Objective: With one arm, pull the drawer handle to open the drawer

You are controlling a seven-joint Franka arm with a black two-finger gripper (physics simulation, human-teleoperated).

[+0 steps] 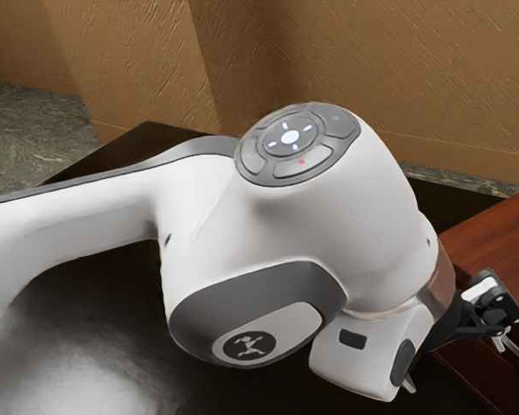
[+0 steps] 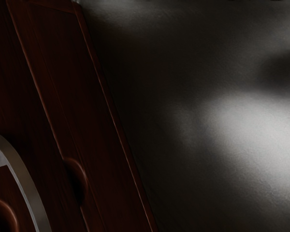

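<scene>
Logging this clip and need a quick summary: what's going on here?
A white Franka arm reaches across a dark table toward a reddish-brown wooden drawer unit. Its black gripper sits right at the unit's front, close to the curved silver handle seen in the wrist view. A grasp on the handle cannot be confirmed, and nothing clearly shows the drawer open.

Colour and finish record: arm, drawer unit, surroundings.

Arm (image 1: 242,225) white with mid-grey panels; its button pad (image 1: 296,143) grey, with a pale lit centre and tiny red and green dots. Tabletop (image 2: 222,121) black, carrying soft grey-white sheen patches. Drawer front (image 2: 53,96) dark reddish-brown with fine straight wood grain — the cabinet top (image 1: 493,242) reads a brighter red-brown. Handle (image 2: 14,169) dull silver-grey. Wall (image 1: 415,60) tan, rough plaster texture. Floor (image 1: 26,130) mottled grey-green, stone-like.
</scene>
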